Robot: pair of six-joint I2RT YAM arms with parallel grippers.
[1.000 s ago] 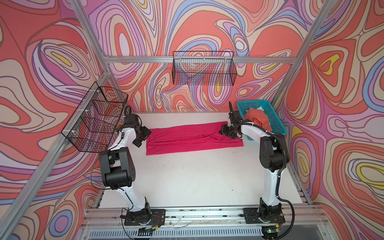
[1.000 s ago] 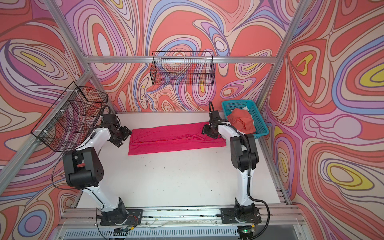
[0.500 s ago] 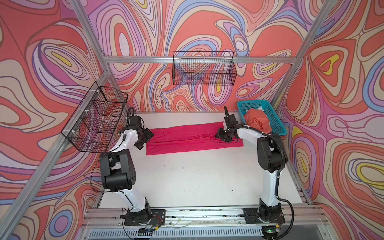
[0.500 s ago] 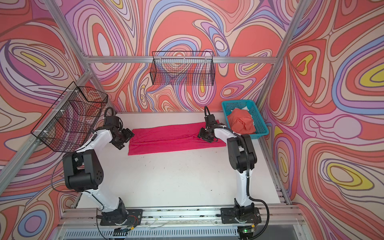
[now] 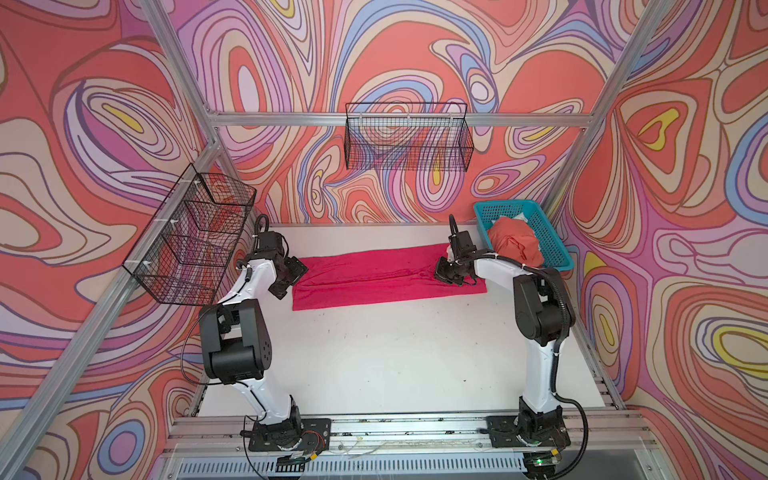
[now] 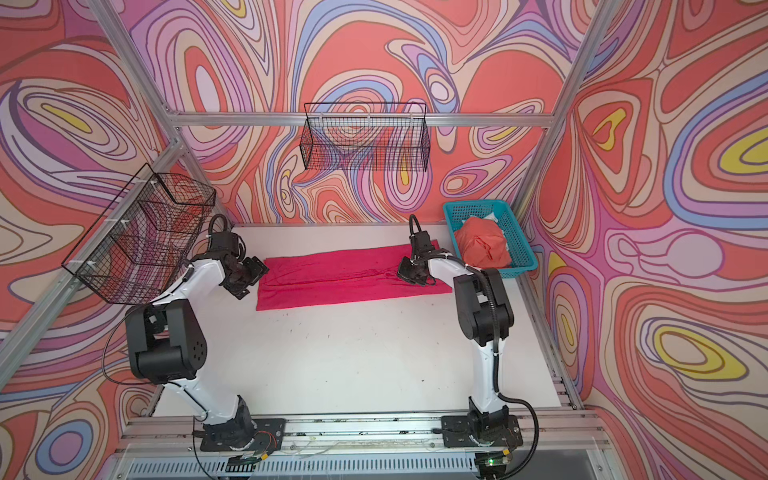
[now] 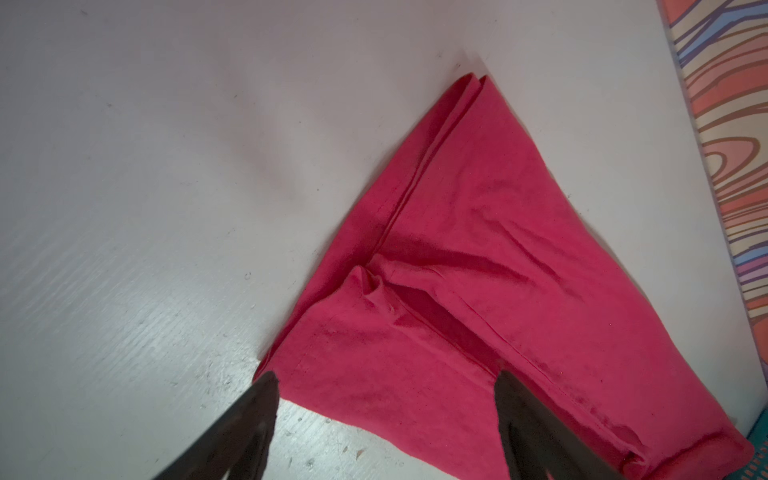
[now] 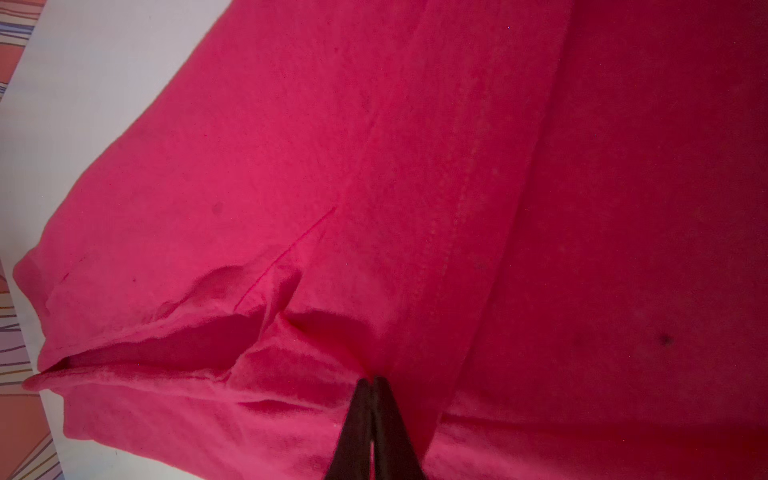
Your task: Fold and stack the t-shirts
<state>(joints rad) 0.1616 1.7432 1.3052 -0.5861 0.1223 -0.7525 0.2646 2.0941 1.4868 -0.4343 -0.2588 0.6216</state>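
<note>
Since a second earlier the right gripper (image 8: 372,380) had gone from spread to pressed together. It was pinching a pucker of the pink shirt (image 5: 374,276) near the shirt's right end, and it had slid slightly inward along the cloth.

The white table (image 5: 395,353) looked unchanged. The pink shirt lay flat toward the back of it, folded into a long band running left to right between the two arms, where it had been before. The teal basket (image 5: 509,204) stood in the back right corner, near the shirt's right end. The orange shirt (image 5: 515,245) was bunched inside the basket, and neither had shifted.

The left gripper (image 7: 384,378) had crept closer to the shirt's left end. Its jaws were as wide apart as before and framed the cloth's near corner in the left wrist view. Whether they touched the cloth could not be told.
</note>
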